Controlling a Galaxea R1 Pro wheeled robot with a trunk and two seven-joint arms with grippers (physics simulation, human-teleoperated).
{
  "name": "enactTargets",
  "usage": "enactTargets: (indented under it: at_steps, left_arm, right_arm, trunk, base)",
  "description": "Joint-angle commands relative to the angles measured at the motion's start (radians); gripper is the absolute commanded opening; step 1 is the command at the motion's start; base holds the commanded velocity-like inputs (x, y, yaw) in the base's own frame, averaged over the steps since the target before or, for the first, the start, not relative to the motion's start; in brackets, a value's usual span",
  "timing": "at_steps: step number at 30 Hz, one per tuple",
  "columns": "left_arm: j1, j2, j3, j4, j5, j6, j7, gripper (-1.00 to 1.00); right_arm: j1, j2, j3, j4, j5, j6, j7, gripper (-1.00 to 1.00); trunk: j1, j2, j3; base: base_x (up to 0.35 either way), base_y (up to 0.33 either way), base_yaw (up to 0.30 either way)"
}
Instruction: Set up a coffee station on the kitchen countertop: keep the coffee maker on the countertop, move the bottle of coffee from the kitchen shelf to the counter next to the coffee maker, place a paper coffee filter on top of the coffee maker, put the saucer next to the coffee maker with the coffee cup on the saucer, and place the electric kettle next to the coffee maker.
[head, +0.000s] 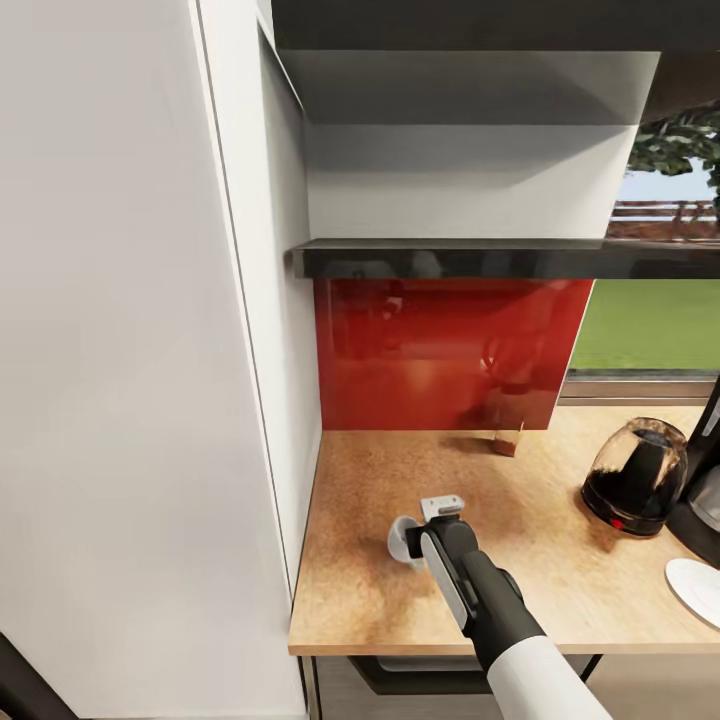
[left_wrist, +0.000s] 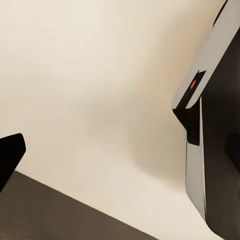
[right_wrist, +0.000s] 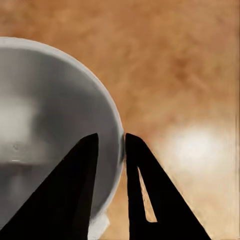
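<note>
White coffee cup (right_wrist: 50, 125) is sitting mostly hidden under the right gripper (right_wrist: 111, 145) on the kitchen countertop (head: 540, 570), its rim pinched between the 2 narrowed fingers (right_wrist: 75, 195); the saucer (head: 697, 588) is showing cut off.

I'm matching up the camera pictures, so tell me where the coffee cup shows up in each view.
Head view: the coffee cup sits low and centre on the kitchen countertop, under the right gripper.
Left wrist view: I can't make out the cup here.
Right wrist view: the cup is large at the left, its rim between the black fingers.
Shared landmark: the tan speckled countertop.
</note>
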Motion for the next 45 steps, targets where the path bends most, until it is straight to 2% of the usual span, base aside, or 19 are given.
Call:
enactTargets:
  at_steps: [1,29,32,33,38,45]
  left_arm:
    - [0.0,0.0,-0.001,-0.001,0.01,-0.001,-0.006,1.0]
    - [0.0,0.0,0.001,-0.001,0.01,-0.002,-0.006,1.0]
    - [0.0,0.0,0.0,-0.001,0.01,-0.002,-0.006,1.0]
    - [0.0,0.0,0.0,-0.001,0.01,-0.003,-0.006,1.0]
    - [0.0,-0.001,-0.001,-0.001,0.01,-0.005,-0.006,1.0]
    - [0.0,0.0,-0.001,-0.001,0.01,-0.005,-0.006,1.0]
  right_arm:
    - [0.0,0.0,0.002,-0.001,-0.037,-0.002,-0.008,-1.0]
    - [0.0,0.003,0.003,-0.013,-0.039,-0.002,-0.008,-1.0]
    - [0.0,0.014,0.003,-0.046,-0.038,-0.002,-0.008,-1.0]
    - [0.0,0.02,0.005,-0.085,-0.038,-0.002,-0.009,-1.0]
    - [0.0,0.02,0.005,-0.18,-0.035,0.007,-0.011,-1.0]
    - [0.0,0.02,0.003,-0.19,-0.033,0.034,-0.011,-1.0]
  trunk:
    - [0.001,-0.002,-0.002]
    - [0.001,-0.002,-0.002]
    - [0.001,-0.002,-0.002]
    - [0.001,-0.002,-0.002]
    - [0.001,-0.002,-0.002]
    - [0.001,-0.002,-0.002]
  base:
    - [0.0,0.0,0.0]
    - [0.0,0.0,0.0]
    - [0.0,0.0,0.0]
    - [0.0,0.0,0.0]
    - [0.0,0.0,0.0]
    - [0.0,0.0,0.0]
